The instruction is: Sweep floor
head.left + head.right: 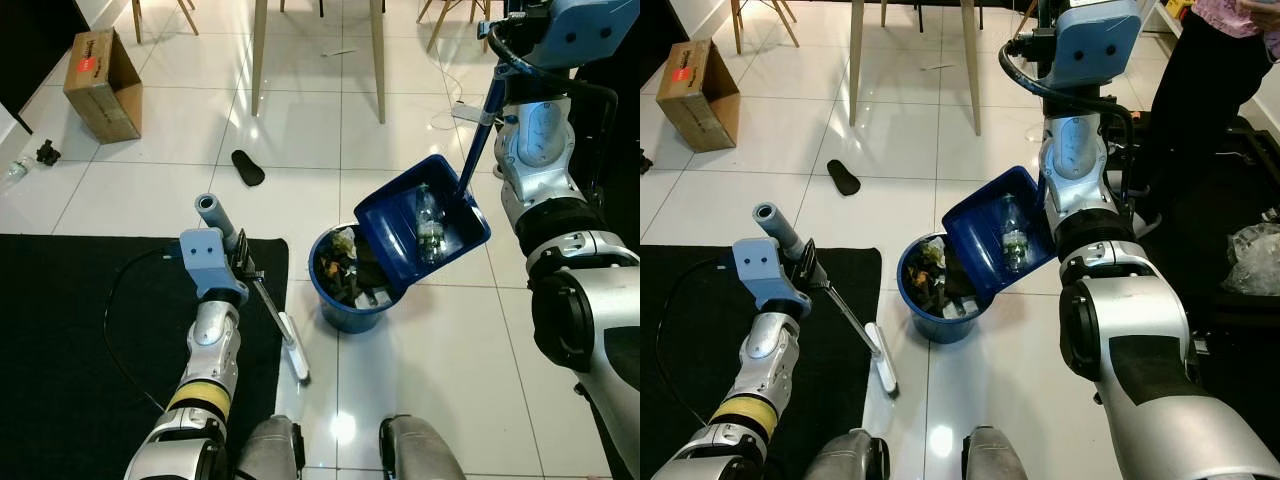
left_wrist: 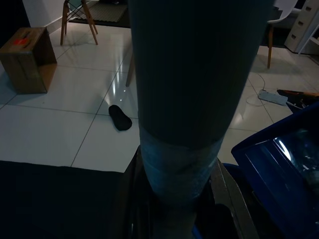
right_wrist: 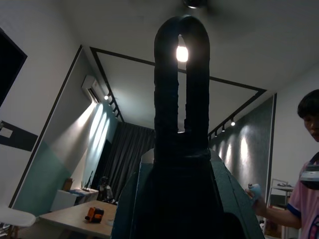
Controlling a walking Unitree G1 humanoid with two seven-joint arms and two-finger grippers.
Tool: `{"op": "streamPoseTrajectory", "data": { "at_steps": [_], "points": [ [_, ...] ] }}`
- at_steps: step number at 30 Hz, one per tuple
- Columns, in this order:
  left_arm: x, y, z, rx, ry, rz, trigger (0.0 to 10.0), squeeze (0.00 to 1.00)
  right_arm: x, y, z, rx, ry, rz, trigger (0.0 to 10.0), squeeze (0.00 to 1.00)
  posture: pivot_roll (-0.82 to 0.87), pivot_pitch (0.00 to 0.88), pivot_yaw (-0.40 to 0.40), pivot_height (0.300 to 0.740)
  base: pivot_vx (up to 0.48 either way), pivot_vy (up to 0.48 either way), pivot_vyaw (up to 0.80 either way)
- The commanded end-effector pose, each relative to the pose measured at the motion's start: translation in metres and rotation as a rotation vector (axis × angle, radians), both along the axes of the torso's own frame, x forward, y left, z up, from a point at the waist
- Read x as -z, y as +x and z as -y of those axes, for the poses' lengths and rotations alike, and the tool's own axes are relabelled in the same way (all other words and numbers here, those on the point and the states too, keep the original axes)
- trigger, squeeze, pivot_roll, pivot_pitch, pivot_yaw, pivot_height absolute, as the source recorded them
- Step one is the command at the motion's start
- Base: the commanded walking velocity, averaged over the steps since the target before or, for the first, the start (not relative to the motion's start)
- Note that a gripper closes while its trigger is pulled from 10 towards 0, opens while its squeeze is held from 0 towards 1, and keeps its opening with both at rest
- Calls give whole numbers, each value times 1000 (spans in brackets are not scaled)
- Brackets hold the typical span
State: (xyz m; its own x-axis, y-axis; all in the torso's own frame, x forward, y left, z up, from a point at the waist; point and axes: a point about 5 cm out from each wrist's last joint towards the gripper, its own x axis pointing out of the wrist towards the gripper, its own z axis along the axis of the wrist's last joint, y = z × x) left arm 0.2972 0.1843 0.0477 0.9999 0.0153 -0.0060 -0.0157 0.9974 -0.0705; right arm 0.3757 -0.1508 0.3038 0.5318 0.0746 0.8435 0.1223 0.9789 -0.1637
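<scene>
The left end effector (image 1: 243, 262) is seen closed around the handle of a small broom (image 1: 280, 327), gripped near its upper end. The broom's long axis runs diagonally from the end effector down toward the robot's feet, with the pale head (image 1: 295, 350) resting on the white tiled floor (image 1: 440, 340) just beside the edge of a black rug (image 1: 70, 330).

The right end effector (image 3: 182, 74) is raised high, gripping a dustpan handle whose looped black end points at the ceiling. A blue dustpan (image 1: 420, 225) is held up on its long blue handle (image 1: 482, 130) by the right arm and is tilted, its open mouth facing down over a round blue bin (image 1: 345, 280). A clear plastic bottle (image 1: 429, 222) lies inside the pan. The bin holds mixed rubbish and stands on the tiles between the broom head and the dustpan.

Farther off, a cardboard box (image 1: 103, 85) and a dark shoe sole (image 1: 247, 167) lie on the floor.
</scene>
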Motion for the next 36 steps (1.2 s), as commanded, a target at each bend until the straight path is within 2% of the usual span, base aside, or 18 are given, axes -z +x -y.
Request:
{"op": "streamPoseTrajectory", "data": {
  "at_steps": [1,7,22,23,24,27,28,30,31,34,36],
  "points": [
    [-5,3,6,14,-5,39,10000,0,-24,-8,-6,-26,-23,132,10000,0,-16,41,11,740,0,0,0],
    [-5,3,6,17,-3,39,10000,0,-25,-10,-9,-26,-55,154,10000,0,-17,40,14,740,0,0,0],
    [-5,4,7,28,1,37,10000,0,-25,-10,-9,-9,-48,155,10000,0,-17,41,18,740,0,0,0],
    [-4,3,7,30,2,36,10000,0,-23,-9,-2,16,-8,142,10000,0,-12,37,13,740,0,0,0],
    [-4,3,7,30,2,36,10000,0,-23,-9,-2,16,-8,142,10000,0,-12,37,13,740,0,0,0],
    [-4,1,8,30,2,36,10000,0,-19,-6,20,73,107,96,10000,0,-8,35,10,740,0,0,0],
    [-4,1,8,30,2,36,10000,0,-19,-6,20,73,107,96,10000,0,-8,35,10,740,0,0,0],
    [-3,0,7,29,3,37,10000,0,-18,-5,38,100,202,71,10000,0,-6,34,8,740,0,0,0],
    [-3,0,7,29,3,37,10000,0,-18,-5,38,100,202,71,10000,0,-6,34,8,740,0,0,0],
    [-2,-1,6,30,6,36,10000,0,-19,-5,69,91,372,36,10000,0,-6,28,9,740,0,0,0],
    [-2,-1,6,30,6,36,10000,0,-19,-5,69,91,372,36,10000,0,-6,28,9,740,0,0,0]
  ]
}}
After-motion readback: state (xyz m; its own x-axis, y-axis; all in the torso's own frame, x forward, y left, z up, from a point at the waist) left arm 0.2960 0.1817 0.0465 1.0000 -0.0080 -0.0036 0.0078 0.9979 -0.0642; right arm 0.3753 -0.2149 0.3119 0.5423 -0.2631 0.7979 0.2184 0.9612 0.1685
